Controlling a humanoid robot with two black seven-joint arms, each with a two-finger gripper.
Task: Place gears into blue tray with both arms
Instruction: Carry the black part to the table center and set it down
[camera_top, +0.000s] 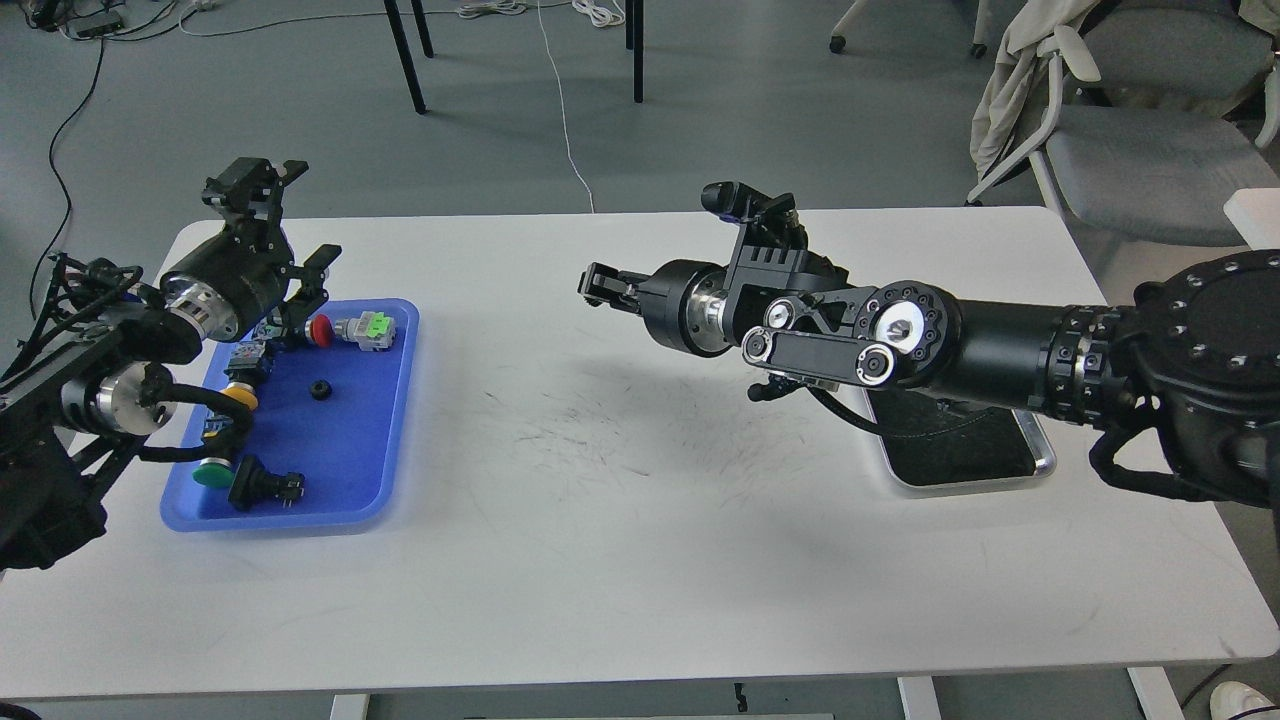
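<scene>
The blue tray (350, 450) lies at the table's left. One small black gear (321, 389) rests in its middle, among several push-button switches. My left gripper (308, 290) hovers open over the tray's back edge, apart from the gear. My right arm reaches across the table, and its gripper (598, 286) hangs above the bare tabletop well right of the blue tray, pointing left. Its dark fingers look close together. I cannot make out a gear between them.
Switches in the blue tray: a red-capped one (321, 330), a grey and green one (369, 330), a yellow one (238, 397), a green one (210, 476), a black one (266, 488). A steel tray (1043, 465) with black lining sits at the right, half hidden by my right arm.
</scene>
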